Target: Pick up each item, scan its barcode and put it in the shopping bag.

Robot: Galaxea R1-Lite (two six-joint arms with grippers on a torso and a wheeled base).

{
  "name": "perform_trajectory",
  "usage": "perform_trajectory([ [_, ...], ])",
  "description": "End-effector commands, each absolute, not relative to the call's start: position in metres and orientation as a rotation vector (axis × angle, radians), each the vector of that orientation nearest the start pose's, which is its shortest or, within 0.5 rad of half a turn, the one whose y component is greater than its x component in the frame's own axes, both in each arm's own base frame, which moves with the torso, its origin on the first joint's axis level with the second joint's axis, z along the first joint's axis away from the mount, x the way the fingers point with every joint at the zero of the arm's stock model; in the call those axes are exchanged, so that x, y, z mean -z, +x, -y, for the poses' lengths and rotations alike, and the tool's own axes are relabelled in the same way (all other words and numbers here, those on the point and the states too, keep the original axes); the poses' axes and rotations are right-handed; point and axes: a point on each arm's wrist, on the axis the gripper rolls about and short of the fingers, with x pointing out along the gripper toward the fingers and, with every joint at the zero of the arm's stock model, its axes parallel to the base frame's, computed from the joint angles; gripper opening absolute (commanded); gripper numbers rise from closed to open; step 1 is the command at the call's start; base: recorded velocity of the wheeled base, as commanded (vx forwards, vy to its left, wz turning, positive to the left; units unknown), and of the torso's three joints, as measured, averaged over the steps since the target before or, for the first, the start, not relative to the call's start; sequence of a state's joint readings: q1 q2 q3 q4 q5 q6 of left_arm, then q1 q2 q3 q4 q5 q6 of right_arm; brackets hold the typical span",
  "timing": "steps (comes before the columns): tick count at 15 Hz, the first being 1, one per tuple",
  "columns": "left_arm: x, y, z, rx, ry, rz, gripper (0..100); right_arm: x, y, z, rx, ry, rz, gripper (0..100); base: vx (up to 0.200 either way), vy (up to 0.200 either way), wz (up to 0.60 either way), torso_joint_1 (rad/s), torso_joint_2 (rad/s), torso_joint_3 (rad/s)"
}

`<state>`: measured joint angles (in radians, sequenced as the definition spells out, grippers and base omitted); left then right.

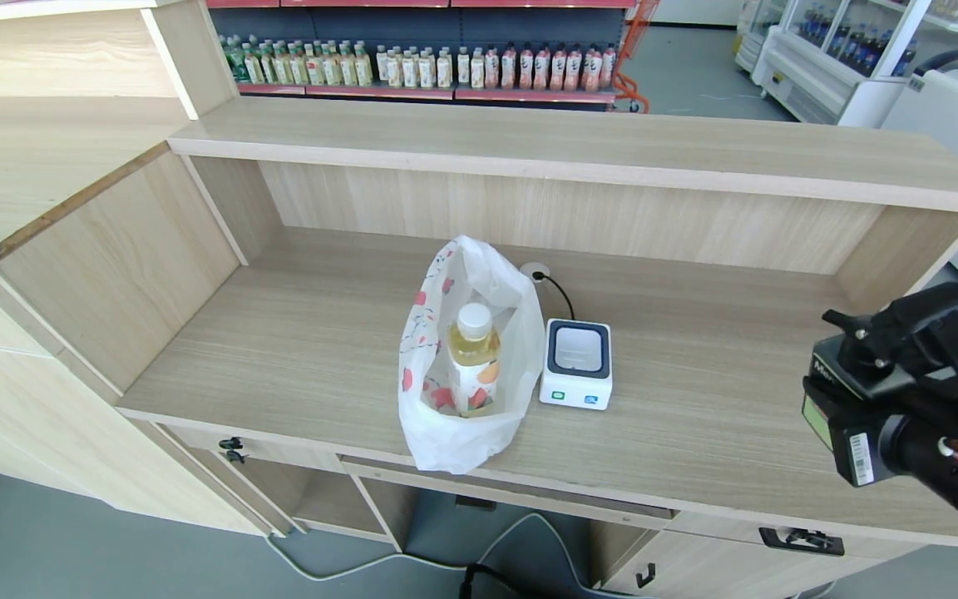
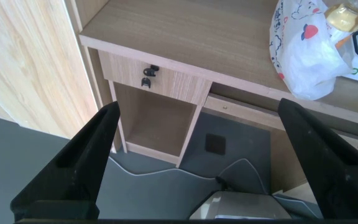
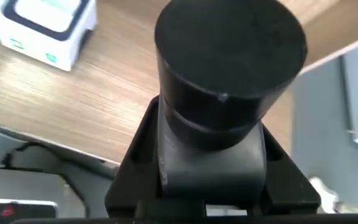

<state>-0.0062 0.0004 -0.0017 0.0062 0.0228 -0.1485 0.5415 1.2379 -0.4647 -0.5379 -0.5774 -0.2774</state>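
Two grippers and one packed item, read from left to right across the counter (image 1: 695, 374).

Left: we see the left gripper (image 2: 197, 109) above counter height and in front of the counter's left end. It is higher than the keyed drawer (image 2: 148, 74) and the open cubby (image 2: 157, 124) beneath that drawer. Its two dark fingers (image 2: 86, 162) are spread wide with nothing between them.

Centre: the shopping bag (image 1: 446, 433) stands on the counter near the front edge. It is white plastic with red prints, and its mouth is open upward. Inside it the bottle (image 1: 473, 349) stands upright — white cap, pale yellow liquid, printed label. We see no other loose item on the counter.

Right of centre: the scanner (image 1: 576, 366), a white box with a dark-framed window on top, sits just beside the bag on the robot's right. Whether bag and scanner touch we cannot tell. A black cable (image 1: 560, 293) runs from the scanner's back to a round port in the countertop.

Right: the right gripper (image 1: 903, 341) hangs over the counter's right front corner, well apart from the scanner — it is partly closed and holds a black item.

Background: a store shelf (image 1: 412, 66) carries a row of bottles.
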Motion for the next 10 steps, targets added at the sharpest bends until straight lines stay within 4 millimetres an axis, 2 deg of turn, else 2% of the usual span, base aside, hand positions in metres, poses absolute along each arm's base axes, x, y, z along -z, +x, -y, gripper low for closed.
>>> perform_trajectory([
  [1, -0.075, -0.023, -0.001, -0.017, -0.149, -0.003, 100, -0.215, 0.170, -0.063, -0.126, -0.221, -0.150, 0, 0.000, 0.000, 0.00, 0.000, 0.00, 0.000],
  [2, -0.075, -0.023, -0.001, -0.017, -0.149, -0.003, 100, -0.219, 0.185, -0.059, -0.220, -0.147, -0.153, 0, 0.000, 0.000, 0.00, 0.000, 0.00, 0.000],
  [5, -0.075, -0.023, -0.001, -0.017, -0.149, -0.003, 100, -0.216, 0.213, -0.058, -0.360, 0.149, -0.204, 0, 0.000, 0.000, 0.00, 0.000, 0.00, 0.000],
  [7, -0.075, -0.023, -0.001, -0.017, -0.149, -0.003, 100, -0.202, 0.239, -0.048, -0.394, 0.218, -0.217, 0, 0.000, 0.000, 0.00, 0.000, 0.00, 0.000],
  [10, -0.075, -0.023, -0.001, -0.017, -0.149, -0.003, 100, -0.191, 0.259, -0.043, -0.459, 0.300, -0.208, 0, 0.000, 0.000, 0.00, 0.000, 0.00, 0.000],
])
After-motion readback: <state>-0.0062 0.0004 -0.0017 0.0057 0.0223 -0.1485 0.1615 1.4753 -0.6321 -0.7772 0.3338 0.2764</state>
